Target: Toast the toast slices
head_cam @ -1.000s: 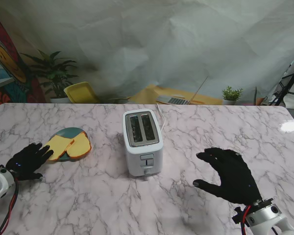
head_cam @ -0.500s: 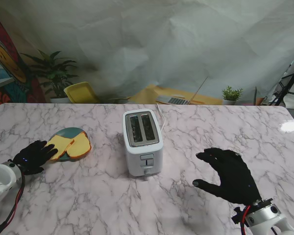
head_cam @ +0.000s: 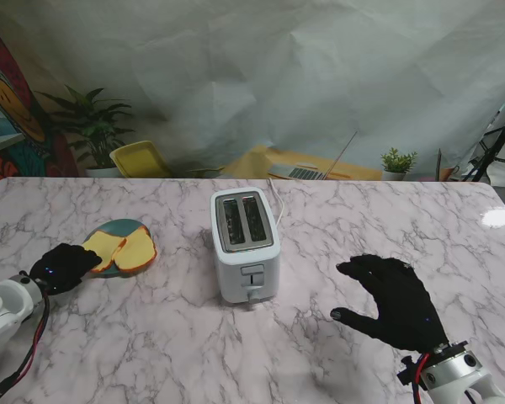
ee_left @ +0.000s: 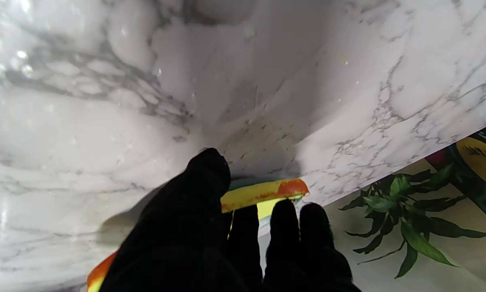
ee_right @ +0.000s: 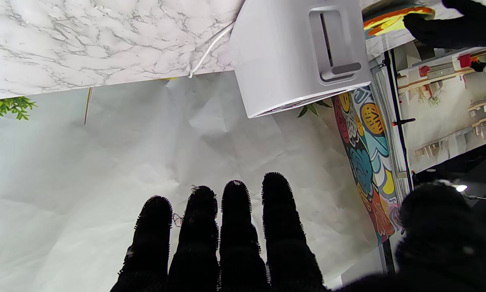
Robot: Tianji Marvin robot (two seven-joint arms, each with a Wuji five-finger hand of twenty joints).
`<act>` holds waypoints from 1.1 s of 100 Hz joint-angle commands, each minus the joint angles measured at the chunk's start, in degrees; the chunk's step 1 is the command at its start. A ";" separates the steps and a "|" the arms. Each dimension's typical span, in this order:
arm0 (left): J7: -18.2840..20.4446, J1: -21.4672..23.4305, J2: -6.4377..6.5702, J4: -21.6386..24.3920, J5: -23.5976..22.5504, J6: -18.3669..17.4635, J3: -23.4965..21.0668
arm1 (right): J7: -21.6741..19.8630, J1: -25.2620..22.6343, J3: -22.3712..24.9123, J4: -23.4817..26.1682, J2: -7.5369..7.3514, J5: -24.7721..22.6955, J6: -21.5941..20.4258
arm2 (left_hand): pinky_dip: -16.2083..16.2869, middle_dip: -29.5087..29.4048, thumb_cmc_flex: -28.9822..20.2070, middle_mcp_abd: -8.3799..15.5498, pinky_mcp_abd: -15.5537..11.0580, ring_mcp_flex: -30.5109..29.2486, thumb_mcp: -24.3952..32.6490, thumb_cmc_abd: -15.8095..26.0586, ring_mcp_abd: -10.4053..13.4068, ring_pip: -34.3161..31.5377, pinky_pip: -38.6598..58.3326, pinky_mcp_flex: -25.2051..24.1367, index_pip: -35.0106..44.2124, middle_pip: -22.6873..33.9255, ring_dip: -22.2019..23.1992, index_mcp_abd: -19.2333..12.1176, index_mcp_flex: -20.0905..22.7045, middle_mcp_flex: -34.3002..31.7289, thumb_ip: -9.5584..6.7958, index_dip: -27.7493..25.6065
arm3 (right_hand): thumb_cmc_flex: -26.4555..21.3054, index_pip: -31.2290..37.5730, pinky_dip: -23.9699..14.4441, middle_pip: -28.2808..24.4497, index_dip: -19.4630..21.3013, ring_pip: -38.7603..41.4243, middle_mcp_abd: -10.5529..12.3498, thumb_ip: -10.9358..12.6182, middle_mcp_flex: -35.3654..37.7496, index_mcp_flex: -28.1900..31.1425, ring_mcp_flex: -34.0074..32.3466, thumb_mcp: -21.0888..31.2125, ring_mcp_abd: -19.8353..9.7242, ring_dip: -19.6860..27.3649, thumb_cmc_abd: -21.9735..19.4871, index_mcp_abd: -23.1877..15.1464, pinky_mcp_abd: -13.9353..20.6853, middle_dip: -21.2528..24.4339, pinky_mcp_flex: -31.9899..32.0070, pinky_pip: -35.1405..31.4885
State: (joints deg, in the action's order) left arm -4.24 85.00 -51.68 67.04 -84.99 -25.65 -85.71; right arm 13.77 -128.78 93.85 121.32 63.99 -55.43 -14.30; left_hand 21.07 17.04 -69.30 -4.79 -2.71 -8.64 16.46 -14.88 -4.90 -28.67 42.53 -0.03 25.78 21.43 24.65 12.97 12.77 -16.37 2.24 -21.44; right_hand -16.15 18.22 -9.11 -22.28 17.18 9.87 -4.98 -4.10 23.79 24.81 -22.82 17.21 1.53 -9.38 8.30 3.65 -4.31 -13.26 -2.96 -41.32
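Two toast slices lie on a teal plate (head_cam: 122, 227) at the left: one nearer my left hand (head_cam: 103, 247), the other (head_cam: 138, 251) toward the toaster. My left hand (head_cam: 61, 268) is closing on the outer slice (ee_left: 267, 191); in the left wrist view its edge runs between thumb and fingers (ee_left: 283, 231). The slice still rests on the plate. The white two-slot toaster (head_cam: 245, 244) stands mid-table with both slots empty and its lever (head_cam: 252, 278) facing me. My right hand (head_cam: 396, 299) hovers open to the toaster's right, well apart from it.
A white cord (head_cam: 278, 206) runs from the toaster's back toward the far edge. Beyond that edge are a yellow chair (head_cam: 140, 159), potted plants (head_cam: 94, 122) and a laptop (head_cam: 307, 172). The right wrist view shows the toaster's front (ee_right: 283, 52).
My left hand slid toward the plate and curled its fingers over the edge of the outer toast slice. The right hand stayed still.
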 commanded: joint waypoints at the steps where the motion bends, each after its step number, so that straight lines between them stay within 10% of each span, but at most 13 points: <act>1: 0.68 0.10 -0.29 -0.81 0.28 0.40 0.31 | -0.08 -0.13 -0.18 -0.14 0.03 -0.14 0.34 | 3.19 3.01 -4.36 1.46 -2.55 -3.54 3.22 -1.75 -1.51 -4.63 6.19 -0.71 12.32 5.01 2.58 -5.66 6.15 -6.08 -0.18 -4.20 | -0.29 -0.04 0.74 1.44 -0.95 -2.37 0.99 -0.56 0.56 -0.09 -0.21 -1.26 -1.31 1.42 -2.13 0.57 -0.22 0.30 0.32 -0.33; 26: -1.80 -0.92 -0.19 -3.00 1.43 0.46 1.32 | 0.19 -0.08 -0.27 -0.28 0.05 -0.24 0.60 | 5.67 11.99 -4.66 2.63 -1.16 -14.77 9.62 -3.48 -3.07 -6.11 12.23 5.47 24.16 5.89 13.83 -10.30 13.39 -19.45 2.60 -5.69 | -0.63 0.10 0.77 1.53 -1.09 -2.40 1.05 -0.52 0.79 0.08 -0.38 -1.70 -1.31 1.43 -2.39 0.54 -0.16 0.32 0.25 -0.41; 48: -3.19 -0.93 -0.41 -3.10 2.20 0.37 1.08 | 0.58 -0.06 -0.33 -0.38 0.10 -0.26 0.72 | 1.01 12.23 -4.67 2.66 1.22 -18.83 13.69 -1.92 -3.68 -3.34 14.59 6.88 25.31 5.14 16.45 -11.02 16.18 -22.97 4.61 -6.46 | -0.89 0.24 0.78 1.55 -1.21 -2.39 1.04 -0.49 1.11 0.34 -0.59 -2.06 -1.36 1.44 -2.59 0.46 -0.14 0.32 0.16 -0.54; 110: -7.05 -0.54 -2.20 4.85 2.69 1.81 -3.12 | 1.03 0.03 -0.35 -0.61 0.11 -0.53 0.85 | 2.30 16.03 -4.67 2.24 3.15 -24.69 9.71 0.07 -5.00 -7.17 18.39 11.42 29.98 5.30 19.90 -12.99 20.27 -31.13 3.22 -6.81 | -1.77 0.49 0.94 1.62 -1.65 -2.39 1.00 -0.42 1.48 0.54 -0.97 -3.36 -1.39 1.43 -3.47 0.32 -0.07 0.31 0.05 -0.91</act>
State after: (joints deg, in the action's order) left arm -11.46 84.63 -53.39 70.10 -82.64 -24.48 -88.53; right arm 14.72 -128.51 93.50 120.80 64.02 -55.66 -13.68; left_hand 22.62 31.09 -69.32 -1.83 0.95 -31.81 25.71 -17.01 -5.86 -33.80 59.44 11.49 49.76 24.40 43.27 1.89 30.30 -45.11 5.37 -25.75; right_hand -16.26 18.27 -9.07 -21.72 16.52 9.86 -4.89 -4.10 24.49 24.86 -22.91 15.47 1.52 -9.38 7.61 3.65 -4.32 -13.26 -3.10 -41.87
